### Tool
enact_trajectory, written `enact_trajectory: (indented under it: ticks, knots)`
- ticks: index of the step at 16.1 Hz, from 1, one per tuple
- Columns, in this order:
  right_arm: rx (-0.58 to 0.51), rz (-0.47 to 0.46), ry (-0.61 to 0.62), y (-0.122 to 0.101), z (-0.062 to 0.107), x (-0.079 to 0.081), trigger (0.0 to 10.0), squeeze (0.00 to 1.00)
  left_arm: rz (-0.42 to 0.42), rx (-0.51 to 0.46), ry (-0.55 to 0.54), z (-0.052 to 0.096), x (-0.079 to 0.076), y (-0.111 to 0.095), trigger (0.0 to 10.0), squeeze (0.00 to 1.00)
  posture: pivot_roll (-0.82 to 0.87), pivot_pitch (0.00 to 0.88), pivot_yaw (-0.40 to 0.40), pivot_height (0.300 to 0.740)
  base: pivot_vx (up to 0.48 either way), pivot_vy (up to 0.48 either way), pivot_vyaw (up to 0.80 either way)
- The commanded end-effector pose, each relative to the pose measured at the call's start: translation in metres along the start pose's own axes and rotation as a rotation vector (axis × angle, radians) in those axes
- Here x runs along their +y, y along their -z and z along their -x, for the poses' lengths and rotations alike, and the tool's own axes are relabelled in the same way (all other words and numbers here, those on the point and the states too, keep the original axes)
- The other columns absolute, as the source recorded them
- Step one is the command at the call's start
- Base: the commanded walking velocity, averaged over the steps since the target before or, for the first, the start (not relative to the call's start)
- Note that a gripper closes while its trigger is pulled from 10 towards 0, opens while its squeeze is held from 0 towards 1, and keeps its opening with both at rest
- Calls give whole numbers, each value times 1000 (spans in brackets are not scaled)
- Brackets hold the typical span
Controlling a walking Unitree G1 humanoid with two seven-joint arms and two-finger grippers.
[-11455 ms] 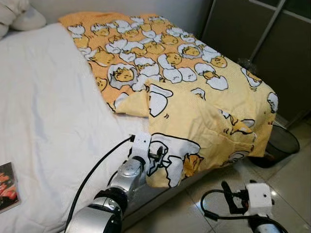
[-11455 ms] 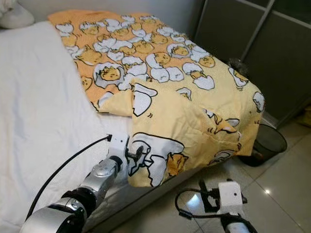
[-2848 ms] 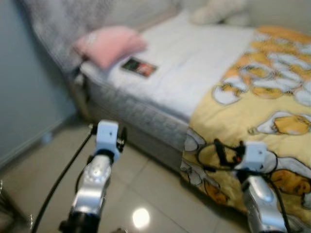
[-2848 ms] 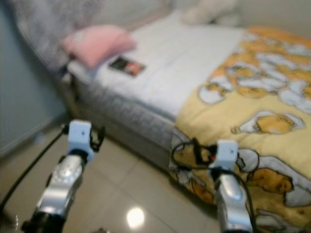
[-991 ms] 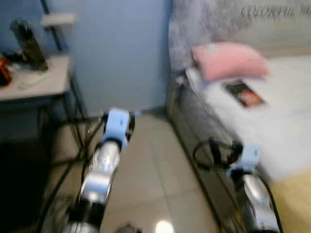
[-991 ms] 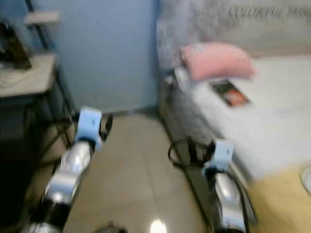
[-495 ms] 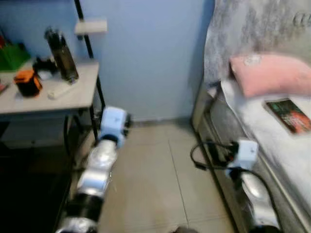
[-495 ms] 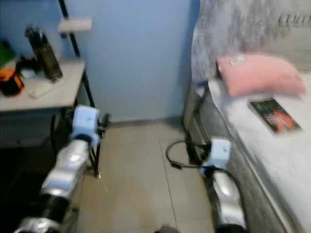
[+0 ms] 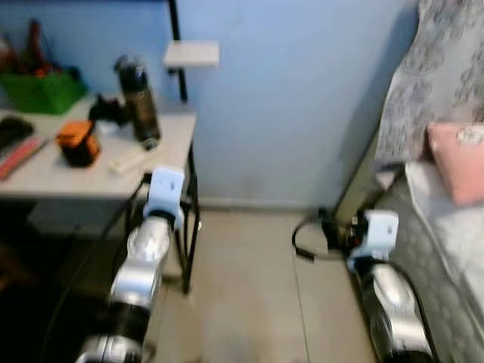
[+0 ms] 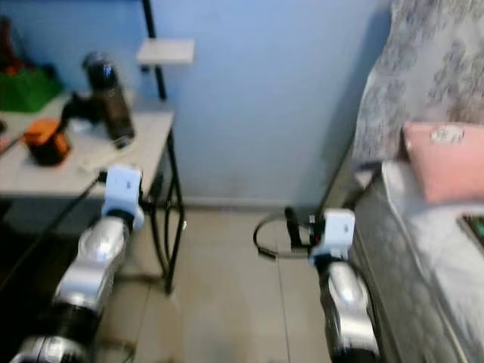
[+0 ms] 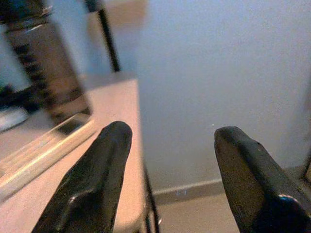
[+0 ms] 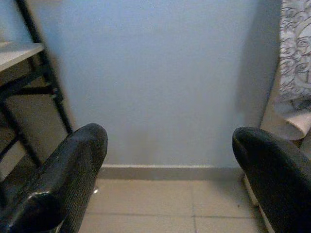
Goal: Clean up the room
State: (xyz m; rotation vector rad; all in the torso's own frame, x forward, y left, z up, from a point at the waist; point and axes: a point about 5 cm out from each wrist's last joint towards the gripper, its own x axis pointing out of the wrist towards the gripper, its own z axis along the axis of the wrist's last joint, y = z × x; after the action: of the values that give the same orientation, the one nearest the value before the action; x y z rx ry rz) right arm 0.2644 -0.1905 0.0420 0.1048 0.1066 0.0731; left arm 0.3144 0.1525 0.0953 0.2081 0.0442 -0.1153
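A grey desk [image 9: 98, 165] stands at the left against the blue wall. On it are a dark bottle [image 9: 139, 98], an orange object [image 9: 76, 142], a white bar-shaped thing [image 9: 134, 157] and a green basket [image 9: 41, 88]. My left arm [image 9: 147, 249] is raised in front of the desk's corner. Its gripper [image 11: 172, 131] is open and holds nothing, close to the bottle [image 11: 43, 63] and the white bar [image 11: 43, 145]. My right gripper [image 12: 170, 133] is open too, over the floor beside the bed [image 9: 446, 249].
A pink pillow [image 9: 457, 157] lies at the head of the bed, under a grey patterned headboard cloth [image 9: 446, 68]. A small white shelf [image 9: 191, 53] sits on a black post above the desk. Tiled floor [image 9: 249, 287] runs between desk and bed.
The camera has swung left: the desk now fills the left side, and the bed and pillow have slid to the right edge. Both grippers have moved and are higher than before.
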Motion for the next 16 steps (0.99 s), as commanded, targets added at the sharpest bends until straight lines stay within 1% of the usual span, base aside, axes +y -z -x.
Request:
enact_trajectory:
  ticks: [1, 2, 3, 4, 5, 6, 7, 8, 9, 10, 11, 12, 13, 14, 15, 16]
  knots:
    - [8, 21, 22, 0, 1, -8, 10000, 0, -4, -26, 36, -3, -7, -5, 10000, 0, 73, 0, -11, 740, 480, 0, 0]
    - [12, 24, 24, 1, 3, -8, 10000, 0, -12, -24, 36, -3, -5, -5, 10000, 0, 78, 0, -15, 740, 480, 0, 0]
    - [8, 42, 34, 2, 12, -10, 10000, 0, 14, -9, 9, -1, -1, -3, 10000, 0, 80, 0, -19, 740, 480, 0, 0]
    - [15, 81, 14, 2, 35, -15, 10000, 0, 39, 61, 112, 22, -17, 7, 10000, 0, 83, 0, -37, 740, 0, 0, 0]
    - [71, 89, -10, 6, 60, -22, 10000, 0, 96, 69, 229, 55, -35, 8, 10000, 0, 82, 0, -41, 740, 0, 0, 0]
    - [114, 143, 2, 10, 71, -33, 10000, 0, 173, 24, 162, 54, -35, -8, 10000, 0, 90, 0, -45, 740, 0, 0, 0]
    - [108, 155, 23, 9, 64, -35, 10000, 0, 145, -4, 128, 48, -34, -15, 10000, 0, 102, 0, -56, 740, 0, 0, 0]
    - [86, 140, 20, 7, 57, -32, 10000, 0, 141, 8, 117, 47, -35, -14, 10000, 0, 109, 0, -62, 740, 0, 0, 481]
    - [80, 119, -17, 2, 50, -22, 10000, 0, 127, 41, 114, 52, -34, -14, 10000, 0, 121, 0, -68, 740, 0, 0, 744]
    - [82, 114, -35, 1, 47, -17, 10000, 0, 113, 51, 112, 54, -33, -14, 10000, 0, 122, 0, -70, 740, 0, 0, 719]
    - [89, 103, -46, 4, 39, -13, 10000, 0, 62, 64, 76, 51, -29, -13, 10000, 0, 129, 0, -72, 740, 0, 0, 663]
    - [101, 67, -16, 8, 35, -10, 10000, 0, 53, 83, 29, 49, -20, -10, 10000, 0, 137, 0, -70, 740, 0, 0, 675]
    - [110, 44, -1, 9, 36, -9, 10000, 0, 25, 100, 3, 53, -15, -5, 10000, 0, 138, 0, -65, 740, 0, 0, 0]
    - [98, 40, 2, 7, 40, -10, 10000, 0, 13, 122, -27, 58, -10, -1, 10000, 0, 136, 0, -63, 740, 0, 0, 0]
    - [115, 51, 1, 11, 46, -12, 10000, 0, 1, 147, -42, 62, -6, 2, 10000, 0, 138, 0, -61, 740, 0, 0, 0]
    - [127, 67, 20, 15, 47, -14, 10000, 0, 14, 151, -52, 58, -5, 2, 10000, 0, 138, 0, -60, 740, 0, 0, 0]
